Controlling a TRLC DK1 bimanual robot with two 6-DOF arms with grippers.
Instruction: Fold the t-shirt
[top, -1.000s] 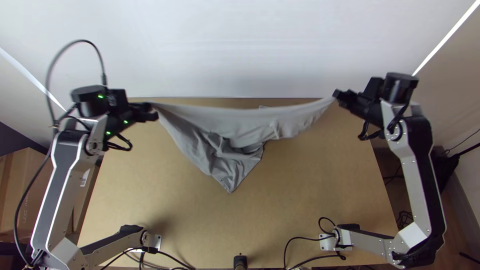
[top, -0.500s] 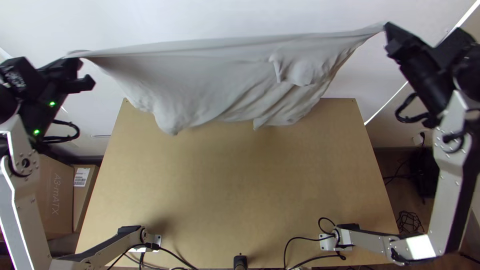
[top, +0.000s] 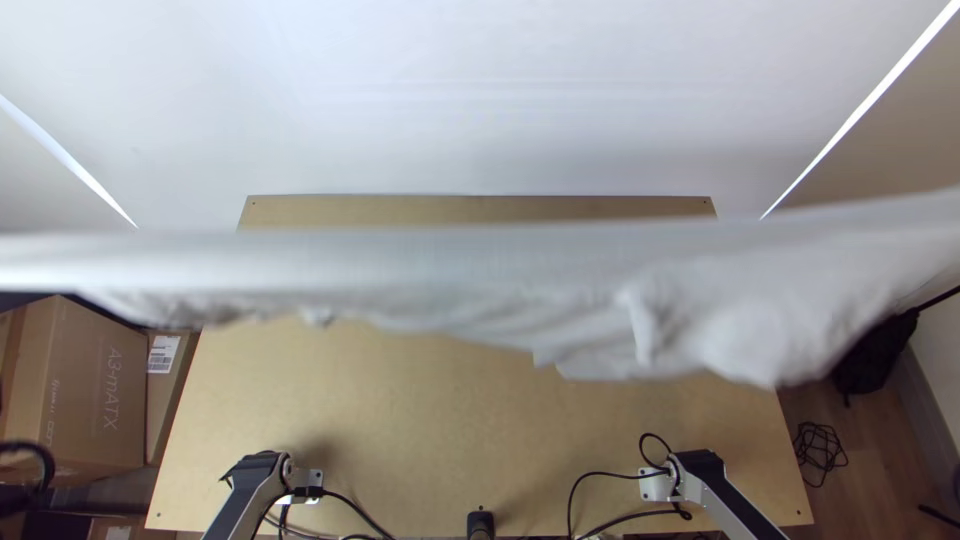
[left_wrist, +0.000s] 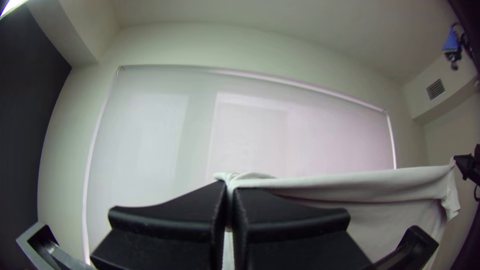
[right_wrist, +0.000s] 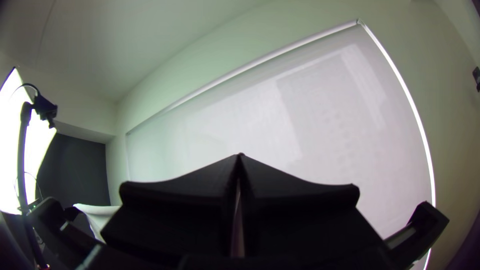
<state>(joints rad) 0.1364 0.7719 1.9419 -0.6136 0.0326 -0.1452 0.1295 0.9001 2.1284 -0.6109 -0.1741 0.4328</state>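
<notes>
The light grey t-shirt (top: 480, 280) hangs in the air over the table, its upper edge drawn nearly straight across the top view and its lower part loose and wrinkled. In the left wrist view my left gripper (left_wrist: 230, 200) is shut on one end of the t-shirt (left_wrist: 370, 187), which stretches away to the right gripper (left_wrist: 470, 167) at its far end. In the right wrist view my right gripper (right_wrist: 239, 167) has its fingers closed together, and part of the t-shirt (right_wrist: 102, 212) shows beyond them. How much cloth lies between those fingers is hidden.
The light wooden table (top: 480, 430) lies beneath the cloth, with cables (top: 610, 510) and the arms' bases along its near edge. Cardboard boxes (top: 95, 385) stand on the floor at the left, and a coiled cable (top: 820, 450) lies at the right.
The t-shirt has risen off the table, spread wider and come nearer the camera. Both arms have lifted and moved outward, passing out of the top view's sides with the shirt's ends.
</notes>
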